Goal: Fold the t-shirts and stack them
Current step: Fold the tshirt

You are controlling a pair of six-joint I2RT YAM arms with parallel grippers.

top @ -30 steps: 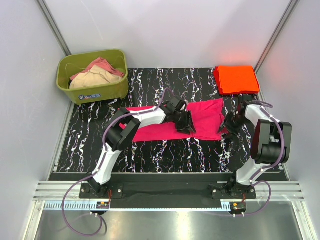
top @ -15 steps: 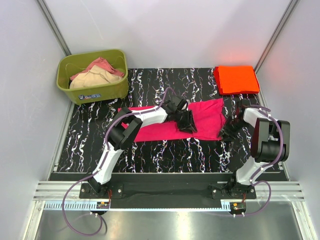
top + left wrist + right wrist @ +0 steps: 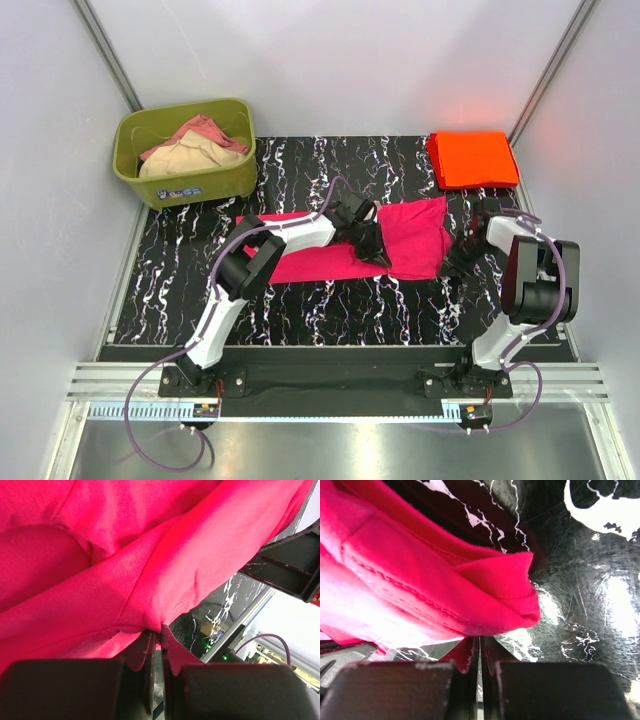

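The olive-green tub [image 3: 228,180] at the far-left corner of the table [image 3: 300,300] holds crumpled beige and dusty-pink cloth [image 3: 195,150], and the orange-red t-shirt [image 3: 473,158] lies folded at the far-right corner. The hot pink t-shirt [image 3: 412,235] lies spread across the table centre, with the left arm lying over its middle. The left gripper [image 3: 159,635] is clamped on a fold near its near edge, and the right gripper [image 3: 480,647] is clamped on its right-hand corner, fingers pressed together on the fabric.
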